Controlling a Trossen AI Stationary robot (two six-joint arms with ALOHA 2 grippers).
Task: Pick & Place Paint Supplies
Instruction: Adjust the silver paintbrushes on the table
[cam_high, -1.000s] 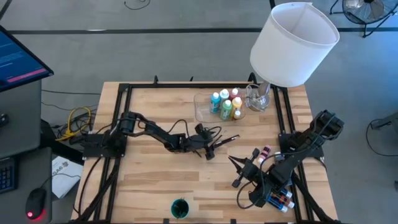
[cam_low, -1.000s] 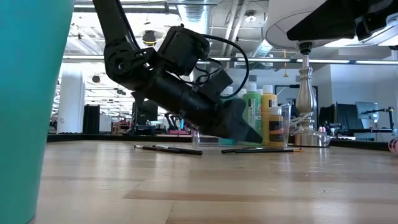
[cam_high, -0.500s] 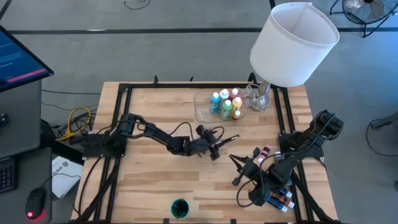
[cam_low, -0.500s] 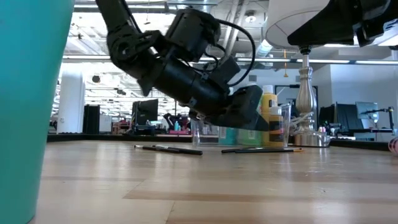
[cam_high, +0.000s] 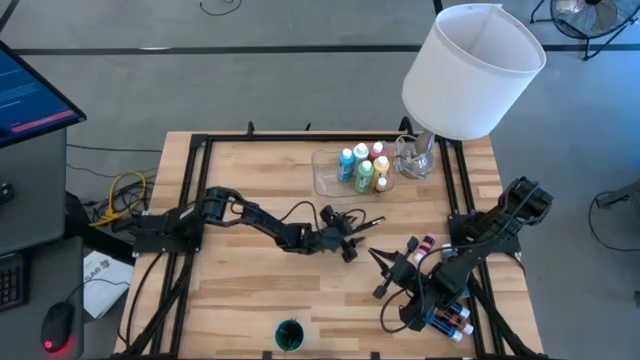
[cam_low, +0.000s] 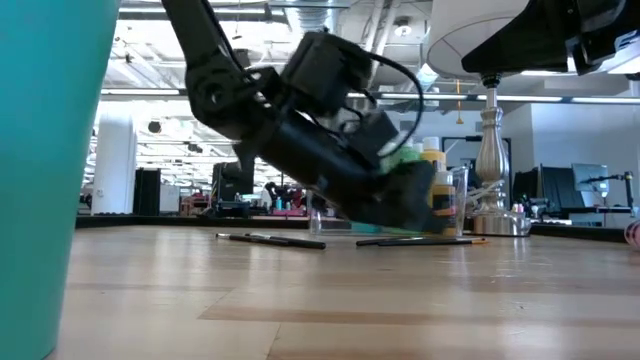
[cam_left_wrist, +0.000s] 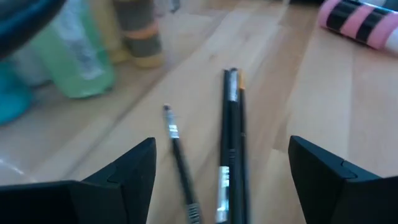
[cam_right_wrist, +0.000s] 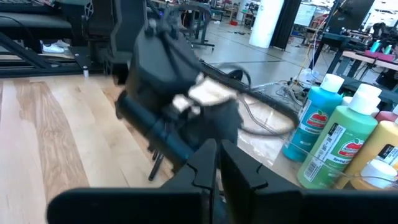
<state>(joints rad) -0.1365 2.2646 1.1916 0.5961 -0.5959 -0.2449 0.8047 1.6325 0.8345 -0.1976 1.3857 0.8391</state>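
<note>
Standing by the table (cam_high: 250, 290), I am watching the left gripper (cam_high: 352, 240) hanging low over the middle of the boards with its fingers spread wide and nothing between them. The brushes (cam_left_wrist: 231, 143) are lying flat on the wood directly ahead of it: three thin dark handles side by side, a fourth lying apart to their left. In its wrist view their long axis is running away from the gripper, straight down the gap between the two fingers, so I judge the jaws are already standing across the handles rather than along them. This arm is stretching out from the left edge, elbow bent, wrist tipped shallowly down toward the wood. The bottles (cam_high: 362, 166) are standing in a clear tray (cam_high: 325, 178) near the far edge, beyond the brushes. The right gripper (cam_high: 384, 268) is waiting just right of the middle of the table, pinched closed on nothing, farther from the brushes, so the left arm looks the natural one to lower and close.
</note>
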